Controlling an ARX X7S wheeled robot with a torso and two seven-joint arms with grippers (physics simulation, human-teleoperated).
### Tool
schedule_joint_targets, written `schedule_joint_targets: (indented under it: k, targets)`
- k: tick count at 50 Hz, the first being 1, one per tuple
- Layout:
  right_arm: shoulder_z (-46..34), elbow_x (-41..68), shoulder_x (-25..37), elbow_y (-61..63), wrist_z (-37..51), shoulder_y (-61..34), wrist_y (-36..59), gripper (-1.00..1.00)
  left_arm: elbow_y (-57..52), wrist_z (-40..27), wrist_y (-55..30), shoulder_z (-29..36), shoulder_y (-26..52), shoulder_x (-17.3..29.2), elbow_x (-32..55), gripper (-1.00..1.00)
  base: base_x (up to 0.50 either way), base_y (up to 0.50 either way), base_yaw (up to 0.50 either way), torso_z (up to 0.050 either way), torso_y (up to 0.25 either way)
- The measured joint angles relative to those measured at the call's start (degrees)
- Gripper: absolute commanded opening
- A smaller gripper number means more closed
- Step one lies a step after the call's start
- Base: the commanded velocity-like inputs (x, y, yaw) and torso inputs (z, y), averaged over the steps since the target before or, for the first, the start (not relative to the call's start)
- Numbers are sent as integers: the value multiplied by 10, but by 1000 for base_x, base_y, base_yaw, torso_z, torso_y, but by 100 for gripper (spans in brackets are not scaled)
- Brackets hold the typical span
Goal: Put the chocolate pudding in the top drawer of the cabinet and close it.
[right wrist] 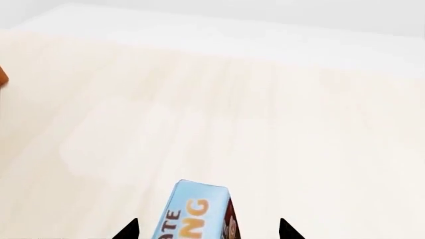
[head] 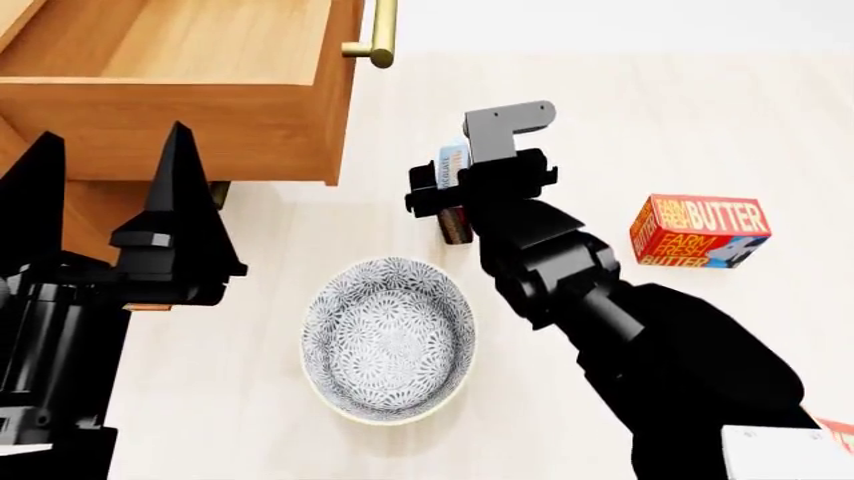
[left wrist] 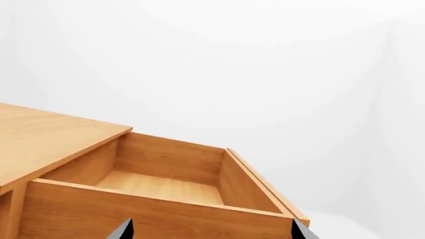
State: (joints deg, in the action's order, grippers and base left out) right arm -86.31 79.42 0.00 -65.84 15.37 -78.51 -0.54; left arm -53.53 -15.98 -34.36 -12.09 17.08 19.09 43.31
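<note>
- The chocolate pudding (right wrist: 196, 214) is seen between the spread fingertips of the right gripper (right wrist: 208, 230); contact cannot be told.
- The left gripper (left wrist: 211, 230) is held spread before the open top drawer (left wrist: 159, 186).

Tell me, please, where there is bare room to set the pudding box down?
The open top drawer shows a bare wooden floor. The pale surface between the patterned bowl and the butter box is bare too. There is open room ahead of the chocolate pudding, where the right gripper sits.
</note>
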Motion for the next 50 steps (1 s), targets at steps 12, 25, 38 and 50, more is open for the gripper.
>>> schedule_joint_targets:
  k: [12,25,38,50]
  targets:
    - [-10,22,0,-2,0,-10,15,100,-5,-9,0,-2,-2,7,8,100,0,0,0,0,-2]
    - [-23,47,0,-2,3,-19,13,100,-11,-18,1,-3,-5,14,18,100,0,0,0,0,0]
    - [-28,58,0,-2,4,-20,10,100,3,-14,13,11,-2,12,4,100,0,0,0,0,0]
    - [-30,67,0,-7,5,-7,13,100,2,-17,17,12,-7,15,5,100,0,0,0,0,0]
